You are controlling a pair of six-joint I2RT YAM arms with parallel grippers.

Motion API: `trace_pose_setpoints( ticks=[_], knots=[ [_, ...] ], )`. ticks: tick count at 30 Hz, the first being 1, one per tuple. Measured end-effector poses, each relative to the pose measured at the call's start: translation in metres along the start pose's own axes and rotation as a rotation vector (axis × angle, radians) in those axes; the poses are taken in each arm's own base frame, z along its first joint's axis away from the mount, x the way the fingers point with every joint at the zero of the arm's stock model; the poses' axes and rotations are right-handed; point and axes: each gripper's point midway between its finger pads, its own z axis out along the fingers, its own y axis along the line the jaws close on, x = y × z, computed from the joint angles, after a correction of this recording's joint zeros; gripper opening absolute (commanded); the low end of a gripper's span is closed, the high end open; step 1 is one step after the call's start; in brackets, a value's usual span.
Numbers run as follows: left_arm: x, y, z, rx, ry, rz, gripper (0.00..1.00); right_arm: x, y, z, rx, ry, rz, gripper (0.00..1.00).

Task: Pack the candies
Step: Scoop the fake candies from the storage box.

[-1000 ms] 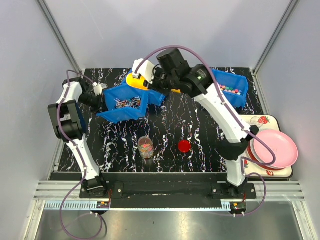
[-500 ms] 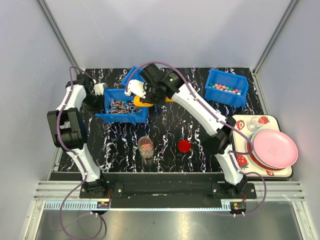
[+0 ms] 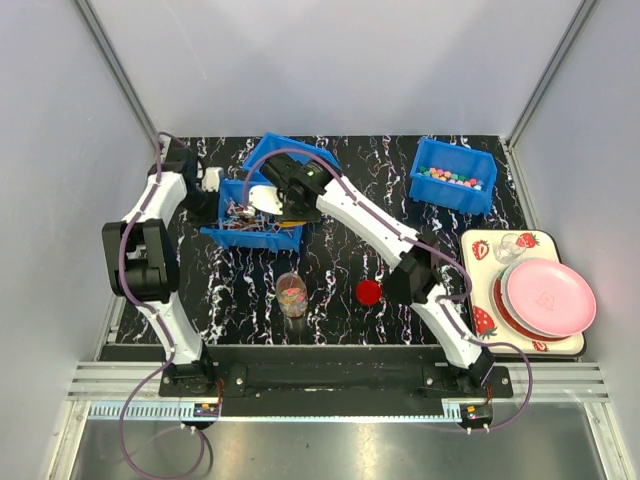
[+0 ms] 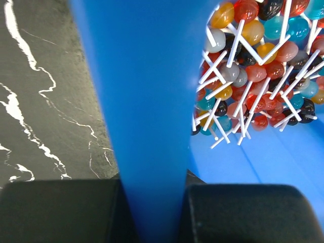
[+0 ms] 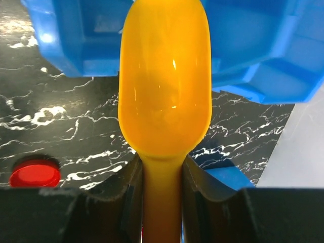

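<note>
Marbled table (image 3: 340, 250): left gripper (image 3: 212, 188) at the left wall of a blue bin (image 3: 250, 238) of stick candies (image 3: 240, 210); right gripper (image 3: 266, 198) low over that bin's right half, with a second bin (image 3: 305, 152) set askew just behind it. Nearer the arm bases than the right gripper stands a clear jar (image 3: 292, 295) of mixed candies, a red lid (image 3: 368, 292) near its right. Well right of both grippers: a third bin (image 3: 450, 196) of pastel balls (image 3: 450, 178), and a strawberry tray (image 3: 480, 250) bearing a glass (image 3: 510, 243) and pink plates (image 3: 548, 297).
</note>
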Motion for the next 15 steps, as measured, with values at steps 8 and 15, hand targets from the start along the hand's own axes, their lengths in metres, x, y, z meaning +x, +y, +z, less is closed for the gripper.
trace_pose_setpoints(
  ticks=[8,15],
  knots=[
    [-0.008,0.000,-0.007,-0.052,-0.043,0.019,0.00,0.006,-0.001,0.038,0.008,0.083,-0.079,0.00],
    [-0.003,-0.011,-0.003,-0.053,-0.034,0.035,0.00,0.003,-0.006,0.047,0.022,0.096,-0.151,0.00]
  ],
)
